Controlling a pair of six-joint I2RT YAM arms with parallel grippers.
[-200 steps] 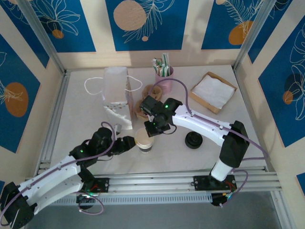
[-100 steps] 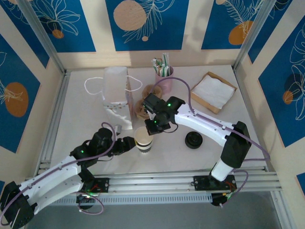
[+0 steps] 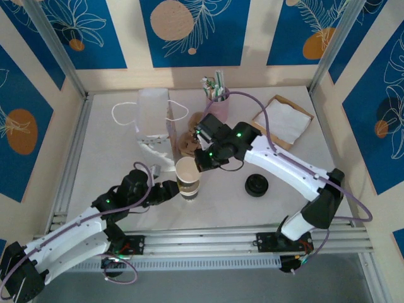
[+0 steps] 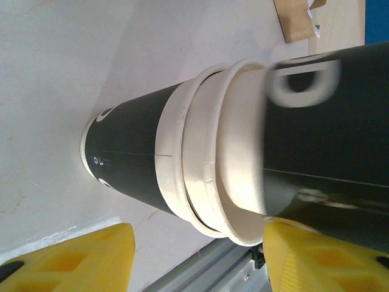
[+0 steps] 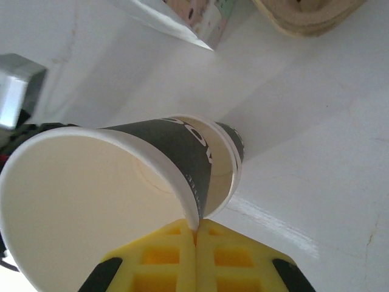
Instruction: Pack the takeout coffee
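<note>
While the right hand point(image 5: 196, 234) stayed clenched on the rim of a lidless cup point(image 5: 91, 207), now lifted higher out of a second cup point(image 4: 130, 164), a loose black lid lay flat on the white desk point(image 3: 113, 158) between blue patterned walls point(image 3: 189, 31), to the right of both cups. Whether the left hand point(image 3: 170, 189) gripped, I cannot tell.

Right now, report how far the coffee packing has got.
Done: nothing packed. In hand: the right gripper pinches the rim of the upper dark paper cup, tilted in the mouth of the lower dark paper cup, which the left gripper flanks. Left: the round black plastic lid lies apart, unfitted, and no cup stands in the brown cardboard carrier.
</note>
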